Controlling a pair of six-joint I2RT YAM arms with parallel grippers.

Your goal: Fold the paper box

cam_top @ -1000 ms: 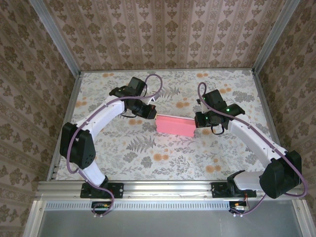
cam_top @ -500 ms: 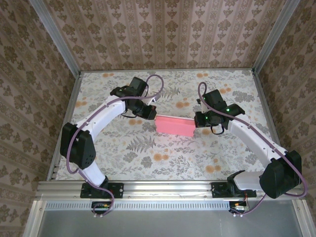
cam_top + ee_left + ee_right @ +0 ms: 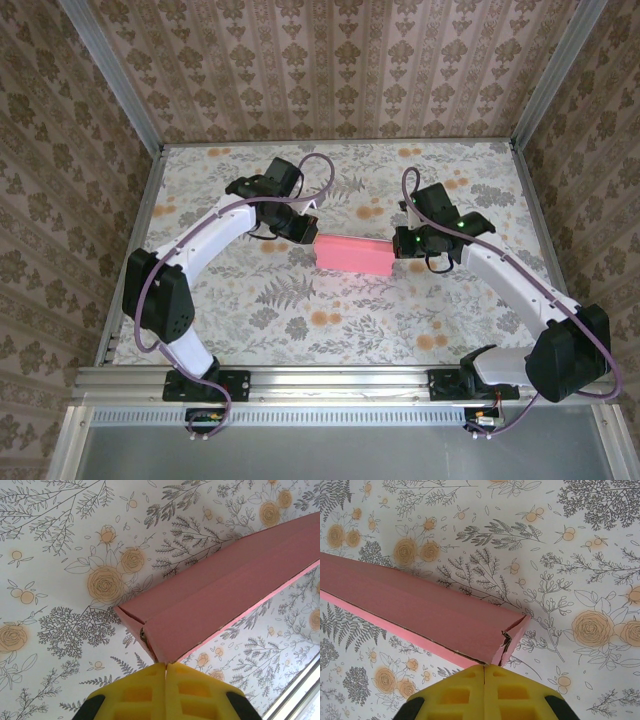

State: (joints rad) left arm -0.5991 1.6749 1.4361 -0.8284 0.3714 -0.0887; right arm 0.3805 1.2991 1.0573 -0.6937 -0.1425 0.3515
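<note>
Pink card paper box [image 3: 353, 254], folded into a long flat rectangle, lies near the middle of the worktop [image 3: 300, 325], slightly skewed, its left end farther from the near edge than its right.

Nearest, a ribbed aluminium rail [image 3: 330, 381] runs along the near edge and carries both arm bases. Beyond it the worktop is covered in a pale print of grey ferns and orange roses. Metal posts stand at the far corners, and brown damask wallpaper [image 3: 350, 70] lines the far and side walls.

The left hand [image 3: 165, 664] is clenched, its yellow pads [image 3: 140, 692] pressed together with no gap, their tips against the box's left end, where the folded flaps meet in a corner. The right hand [image 3: 484, 666] is likewise clenched, its tips touching the right end, where the end flap sits slightly crumpled. Whether either hand pinches any card cannot be told.
</note>
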